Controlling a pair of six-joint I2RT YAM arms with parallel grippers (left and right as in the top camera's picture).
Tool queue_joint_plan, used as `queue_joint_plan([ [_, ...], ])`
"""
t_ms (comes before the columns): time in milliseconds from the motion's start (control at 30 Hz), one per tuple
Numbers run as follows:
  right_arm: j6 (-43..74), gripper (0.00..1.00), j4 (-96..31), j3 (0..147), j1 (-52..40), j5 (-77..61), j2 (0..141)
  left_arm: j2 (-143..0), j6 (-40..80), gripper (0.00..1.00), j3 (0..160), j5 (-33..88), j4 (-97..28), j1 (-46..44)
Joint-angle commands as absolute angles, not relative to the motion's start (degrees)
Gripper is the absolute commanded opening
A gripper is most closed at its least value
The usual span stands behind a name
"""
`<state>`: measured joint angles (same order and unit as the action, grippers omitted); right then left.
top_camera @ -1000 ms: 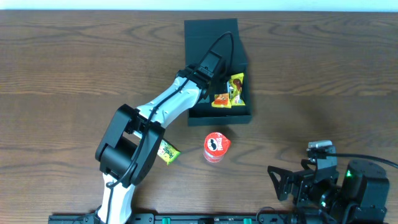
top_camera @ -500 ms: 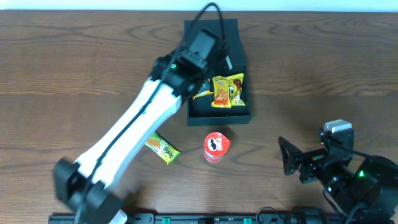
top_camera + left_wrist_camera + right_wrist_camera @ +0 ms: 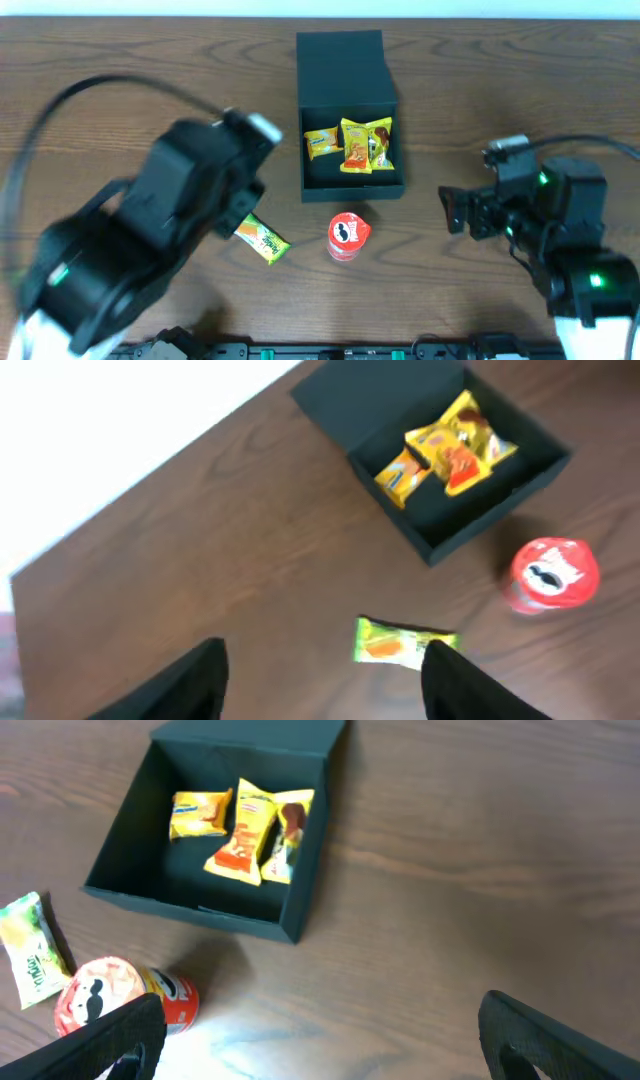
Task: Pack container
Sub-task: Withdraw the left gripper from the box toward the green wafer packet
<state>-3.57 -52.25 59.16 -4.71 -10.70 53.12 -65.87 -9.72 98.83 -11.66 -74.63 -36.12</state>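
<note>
Container (image 3: 340, 62): dark matte sq. box, upright, top-centre in overhead view. Lid flap hinged open toward 12 o'clock. Interior holds 3 yellow snack pkts (image 3: 352, 146), across its width.

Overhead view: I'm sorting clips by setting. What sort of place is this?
Likely a robot test bench: a left arm and right arm at a wood-grain table, with staged props, a dark container of snack packets and a red snack can.

Looked down on the open container (image 3: 500, 500), three yellow snack packets (image 3: 445, 445) inside. Caught a red can (image 3: 553, 573) just beside the container and a green packet (image 3: 405, 642) farther from it on the worktop (image 3: 200, 560), left gripper (image 3: 325, 652) jaws parted, empty.
</note>
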Motion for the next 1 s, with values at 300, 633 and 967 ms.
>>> queue_joint_plan([
  [300, -1.32, 0.99, -53.45, 60.31, -12.1, -9.06, 59.05, -67.22, 24.8, 0.49, 84.77, -12.1, -81.69, -36.03],
  [633, -1.3, 0.99, -59.55, 60.31, -12.1, -10.0, 59.05, -67.11, 37.15, 0.49, 69.06, -7.92, -69.14, -36.03],
  [967, -1.32, 0.99, -59.61, 60.31, -12.1, -10.94, 59.05, -67.11, 64.25, 0.58, 51.81, -4.93, -57.43, -35.79],
])
